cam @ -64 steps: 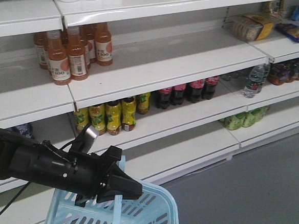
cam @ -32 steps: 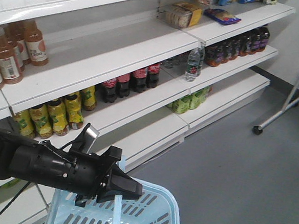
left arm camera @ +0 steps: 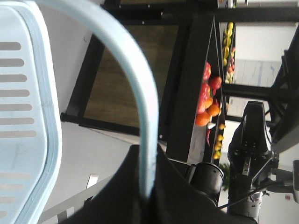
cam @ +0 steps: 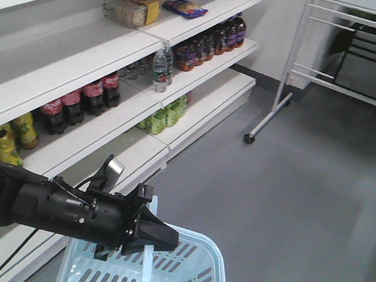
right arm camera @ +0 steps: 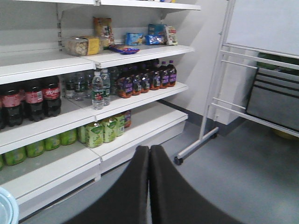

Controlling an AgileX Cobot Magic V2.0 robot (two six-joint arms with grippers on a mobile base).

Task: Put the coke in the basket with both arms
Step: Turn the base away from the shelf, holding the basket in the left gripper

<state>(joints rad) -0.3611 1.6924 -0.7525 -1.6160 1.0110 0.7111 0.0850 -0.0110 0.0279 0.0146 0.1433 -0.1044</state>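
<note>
The pale blue basket (cam: 213, 264) hangs at the bottom of the front view, carried by its flat swing handle (cam: 145, 268). My left gripper (cam: 168, 238), black and pointed, is shut on that handle. In the left wrist view the handle (left arm camera: 135, 84) curves down between the two dark fingers of the left gripper (left arm camera: 147, 186), with the basket's slotted side (left arm camera: 28, 121) at left. My right gripper (right arm camera: 149, 151) is shut with nothing in it, pointing at the shelves over grey floor. The coke is on the shelves at left.
White store shelves (cam: 117, 52) run along the left. They hold dark cola bottles with red label bands (cam: 81, 101), a water bottle (cam: 161, 67) and green drink bottles (cam: 160, 116). A white wheeled rack (cam: 286, 77) stands at the back right on grey floor (cam: 287, 206).
The view has swung right along the shelves: the orange juice bottles have left the frame and the wheeled rack and open floor have come in. The left gripper still holds the basket handle.
</note>
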